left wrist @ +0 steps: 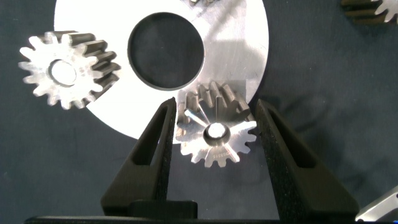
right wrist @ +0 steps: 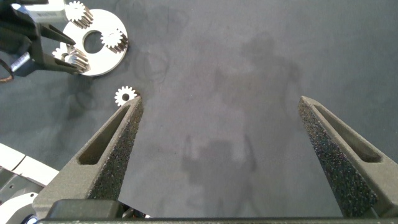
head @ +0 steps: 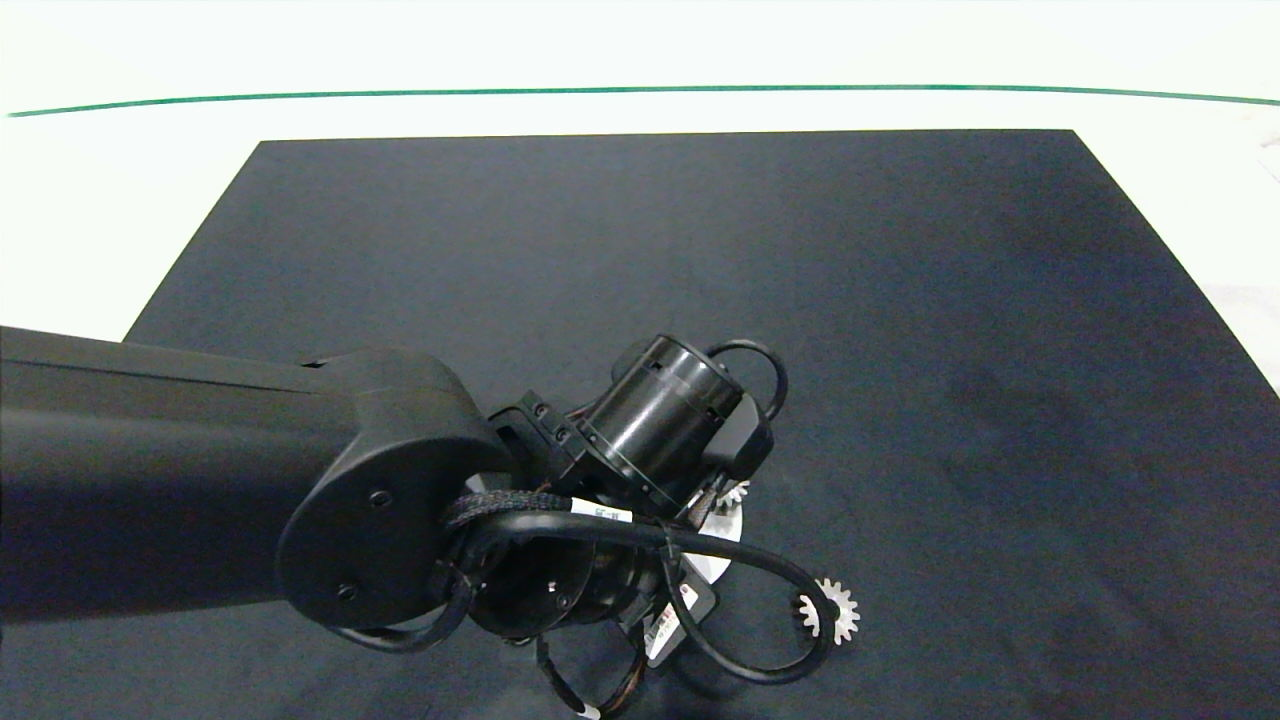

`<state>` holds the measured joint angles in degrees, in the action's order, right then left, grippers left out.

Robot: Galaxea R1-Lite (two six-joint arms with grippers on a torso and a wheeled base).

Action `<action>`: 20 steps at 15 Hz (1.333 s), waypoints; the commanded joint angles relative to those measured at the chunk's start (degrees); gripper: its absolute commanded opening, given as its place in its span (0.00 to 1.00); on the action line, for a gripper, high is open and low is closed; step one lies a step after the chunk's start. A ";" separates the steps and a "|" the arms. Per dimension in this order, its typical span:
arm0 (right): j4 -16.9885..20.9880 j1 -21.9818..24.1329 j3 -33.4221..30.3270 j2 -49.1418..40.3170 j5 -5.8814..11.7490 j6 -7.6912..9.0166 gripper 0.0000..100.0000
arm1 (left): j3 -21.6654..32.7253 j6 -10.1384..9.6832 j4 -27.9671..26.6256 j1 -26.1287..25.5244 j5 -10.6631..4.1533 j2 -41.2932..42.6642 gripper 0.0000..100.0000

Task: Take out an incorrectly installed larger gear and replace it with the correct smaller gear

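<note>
I'm seeing the left gripper (left wrist: 214,134) spreading its 2 fingers around the larger gear (left wrist: 216,132) on the disc (left wrist: 239,37), seemingly not yet pinching, right gripper (right wrist: 221,130) hanging wide open.

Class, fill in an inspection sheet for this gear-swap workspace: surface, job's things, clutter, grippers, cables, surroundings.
Surface: black mat.
Job's things: larger gear at the round plate's edge; smaller gear at another part of that edge; loose gear on the mat beside the plate.
Clutter: nothing seen.
Grippers: left gripper around the larger gear; right gripper open above the mat, apart from the plate.
Cables: black cable loops off the left wrist, crossing the loose gear in the head view.
Surroundings: white table, green line.
</note>
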<state>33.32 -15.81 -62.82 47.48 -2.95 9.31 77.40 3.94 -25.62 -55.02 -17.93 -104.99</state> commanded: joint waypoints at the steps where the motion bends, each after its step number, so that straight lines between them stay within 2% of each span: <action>1: 0.26 -0.01 -0.02 0.07 -0.04 0.09 1.00 | -0.32 -0.07 -0.13 -0.09 -0.17 0.75 0.31; 11: -1.06 -0.01 1.47 -0.02 -0.04 0.71 1.00 | -2.34 -0.25 -0.13 -0.27 -0.26 0.40 0.31; 20: -1.06 -0.01 1.47 -0.02 -0.04 0.71 1.00 | 0.12 -0.07 -0.30 -0.27 -0.17 1.27 0.31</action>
<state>32.07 -15.79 -61.33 47.48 -2.95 9.95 76.92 3.85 -25.97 -55.24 -18.05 -103.91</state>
